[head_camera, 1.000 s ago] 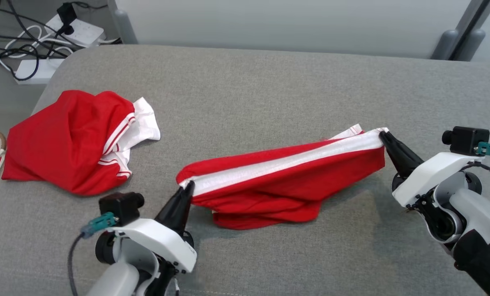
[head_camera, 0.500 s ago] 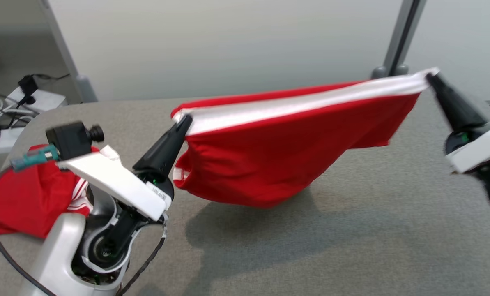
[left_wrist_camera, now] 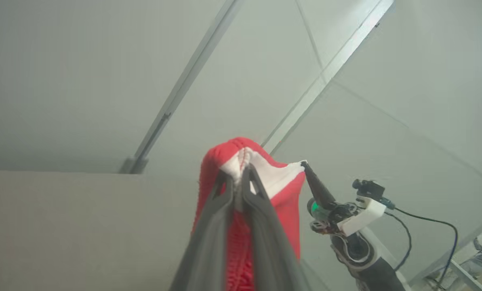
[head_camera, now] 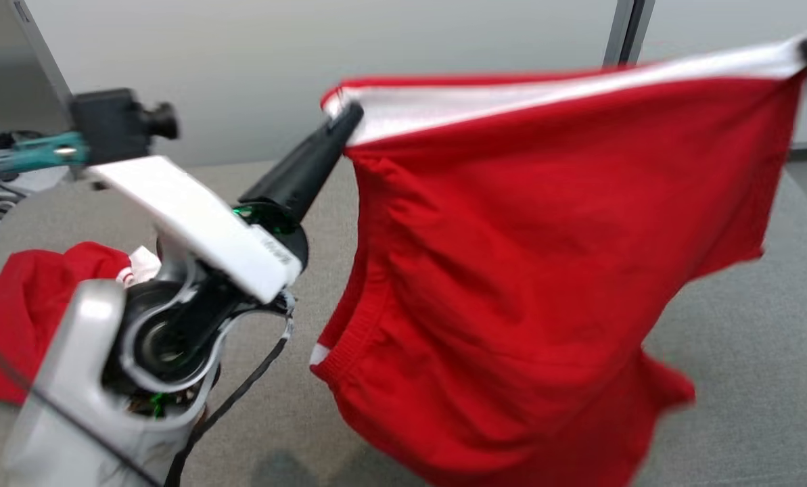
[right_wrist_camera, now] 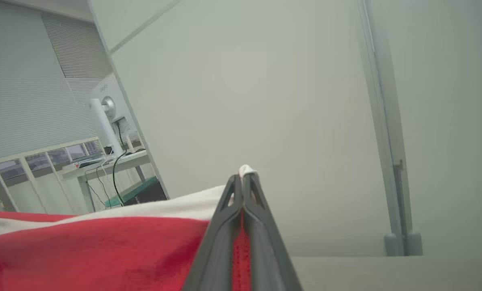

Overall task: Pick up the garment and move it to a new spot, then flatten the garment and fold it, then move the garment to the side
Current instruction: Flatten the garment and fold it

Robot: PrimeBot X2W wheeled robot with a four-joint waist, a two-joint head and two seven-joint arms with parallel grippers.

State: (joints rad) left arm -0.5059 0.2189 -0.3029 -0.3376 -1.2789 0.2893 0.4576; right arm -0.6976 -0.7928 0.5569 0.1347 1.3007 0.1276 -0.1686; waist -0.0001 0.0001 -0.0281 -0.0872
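The head camera looks forward and a little down from close on the robot's side of the red garment (head_camera: pixel 545 270), toward a pale wall (head_camera: pixel 376 54) beyond it. The left wrist camera sits tight against the garment's top corner, looking up along the left gripper (left_wrist_camera: pixel 241 173) and across to the right gripper (left_wrist_camera: pixel 304 164) at the far corner. The right wrist camera looks along that far corner, facing the wall. All three share the garment's white band (head_camera: pixel 565 88).

Office: partitions (right_wrist_camera: pixel 245 101), blinds (right_wrist_camera: pixel 18 93), cabled desk (right_wrist_camera: pixel 115 161).
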